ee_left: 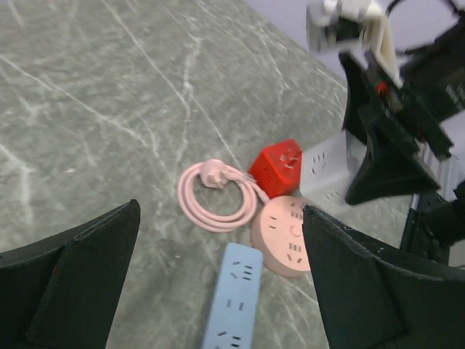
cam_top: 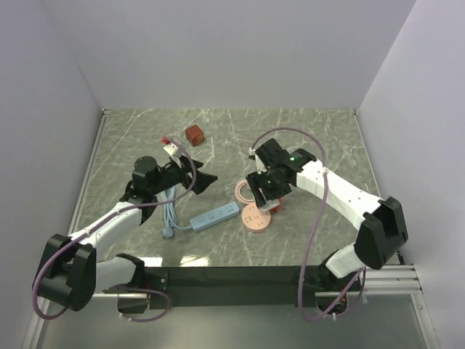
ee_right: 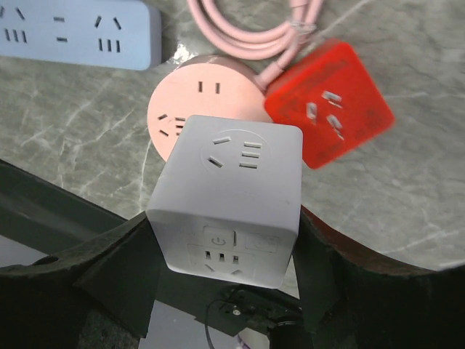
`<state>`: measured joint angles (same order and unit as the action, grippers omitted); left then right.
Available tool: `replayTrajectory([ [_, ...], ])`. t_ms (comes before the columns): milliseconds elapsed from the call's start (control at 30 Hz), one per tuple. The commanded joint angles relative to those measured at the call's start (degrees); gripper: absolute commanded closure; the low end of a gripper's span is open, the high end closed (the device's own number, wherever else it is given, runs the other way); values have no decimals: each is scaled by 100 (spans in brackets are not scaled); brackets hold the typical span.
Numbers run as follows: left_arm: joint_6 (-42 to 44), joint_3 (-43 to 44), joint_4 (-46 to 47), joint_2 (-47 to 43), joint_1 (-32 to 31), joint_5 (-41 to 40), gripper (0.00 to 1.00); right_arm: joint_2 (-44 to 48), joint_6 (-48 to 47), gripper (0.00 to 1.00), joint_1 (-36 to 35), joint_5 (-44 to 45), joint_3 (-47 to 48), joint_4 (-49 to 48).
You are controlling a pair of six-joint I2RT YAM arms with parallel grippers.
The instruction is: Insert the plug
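Your left arm (cam_top: 109, 222) stretches forward and inward with the left gripper (cam_top: 197, 173) spread wide and holding nothing, while your right arm (cam_top: 341, 190) bends in toward the middle, the right gripper (cam_top: 263, 198) pointing down, clamped on a white cube (ee_right: 227, 193).

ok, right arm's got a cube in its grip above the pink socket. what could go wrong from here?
1. The right jaws are shut on the white cube adapter, while the red plug lies on the table: the wrong part may get inserted.
2. The red plug sits right beside the pink round socket and pink cable; a descent here could knock them.
3. The left jaws hang open, holding nothing, so the light blue power strip could slide when pushed.
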<state>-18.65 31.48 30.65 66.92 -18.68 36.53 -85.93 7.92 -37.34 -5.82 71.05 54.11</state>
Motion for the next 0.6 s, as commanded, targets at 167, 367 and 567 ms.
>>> replayTrajectory([
  [167,3,156,-604,-100,-1216,-1191,4,1386,394,100,122,434,-196,-260],
  [367,-577,437,-999,664,-2438,-2772,11,1912,482,100,122,389,-319,-401],
  [567,-1184,297,-473,1253,-3124,-3635,10,2125,508,100,43,328,-364,-436],
])
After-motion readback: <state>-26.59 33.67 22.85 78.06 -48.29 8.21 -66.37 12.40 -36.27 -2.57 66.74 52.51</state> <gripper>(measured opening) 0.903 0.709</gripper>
